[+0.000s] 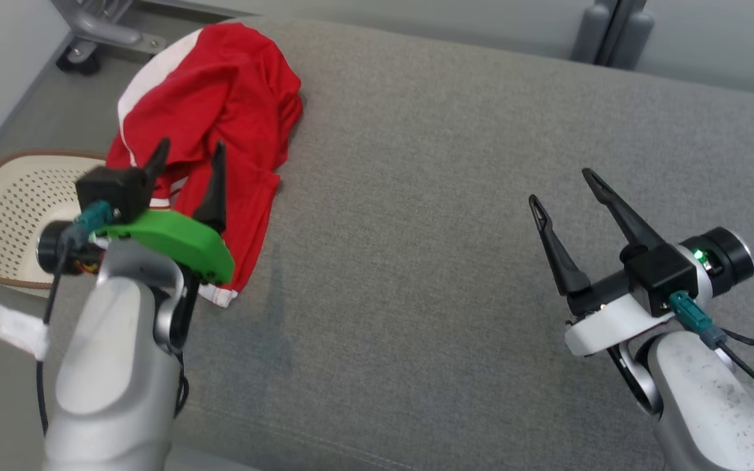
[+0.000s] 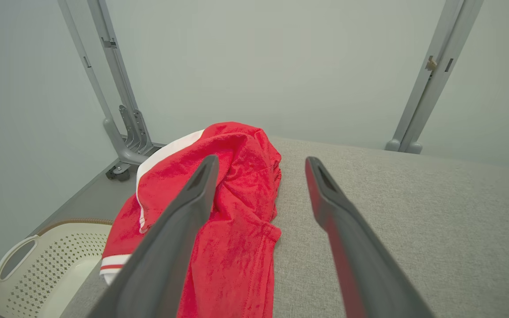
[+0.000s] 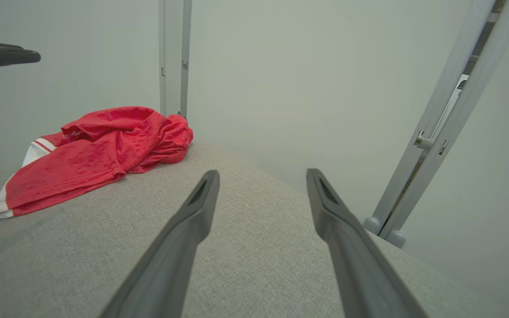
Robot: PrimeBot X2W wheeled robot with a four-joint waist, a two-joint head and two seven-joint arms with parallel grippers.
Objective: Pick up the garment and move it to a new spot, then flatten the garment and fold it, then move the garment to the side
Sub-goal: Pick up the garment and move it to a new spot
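Garment [image 1: 220, 131]: red with white trim, crumpled at the left corner of the grey upholstered surface [image 1: 449, 163], one side apparently draped over the edge.

Left end effector [image 1: 192, 144]: fingers spread, nothing held, hovering over the near part of the garment. Right end effector [image 1: 560, 186]: spread too, empty, well apart from the garment on its right.

Risks, as I judged them:
- A shallow pinch would likely take only the top layer, and the rest would trail or slide off the edge.
- The pale perforated basket [image 1: 10, 209] sat on the floor just beside the garment and below it, so dropped cloth could land there.
- Coming down too low, fingertips could snag the upholstery weave.

Room: plain pale walls, grey floor, metal frame posts [image 1: 612, 33] behind the garment.
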